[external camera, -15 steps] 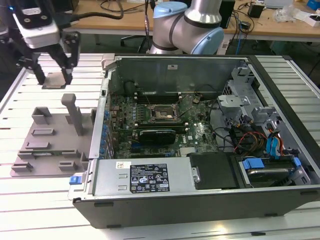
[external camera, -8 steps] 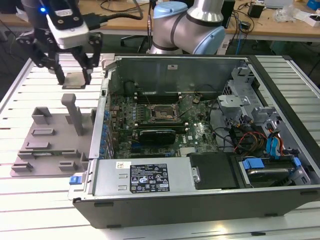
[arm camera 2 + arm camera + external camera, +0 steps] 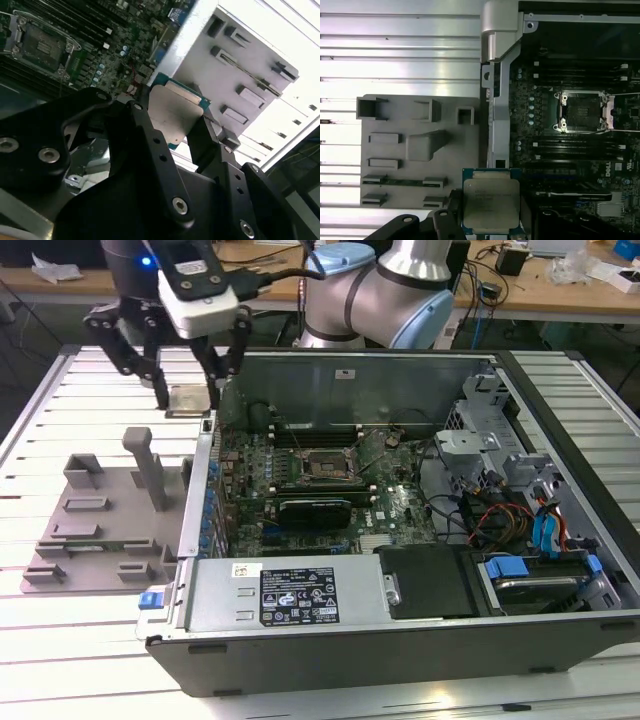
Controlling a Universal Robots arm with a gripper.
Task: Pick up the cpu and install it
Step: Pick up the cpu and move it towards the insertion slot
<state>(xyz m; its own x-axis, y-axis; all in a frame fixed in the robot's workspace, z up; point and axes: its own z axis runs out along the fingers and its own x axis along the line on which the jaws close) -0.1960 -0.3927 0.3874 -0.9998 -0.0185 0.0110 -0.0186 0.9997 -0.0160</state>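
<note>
The cpu (image 3: 189, 401) is a thin square chip with a silvery top, and my gripper (image 3: 188, 392) is shut on it. I hold it in the air just outside the computer case's wall on the exterior view's left, above the table's slats. Both wrist views show the cpu (image 3: 491, 202) (image 3: 175, 116) clamped between black fingers (image 3: 144, 117). The open black socket frame (image 3: 322, 466) (image 3: 582, 111) (image 3: 42, 46) sits on the motherboard inside the case, some way from the chip.
A grey plastic fixture tray (image 3: 95, 530) (image 3: 420, 155) lies on the slatted table beside the case. The open case (image 3: 300, 600) holds cables, drive bays and a black card (image 3: 315, 510). Its metal side wall (image 3: 497, 100) stands between chip and socket.
</note>
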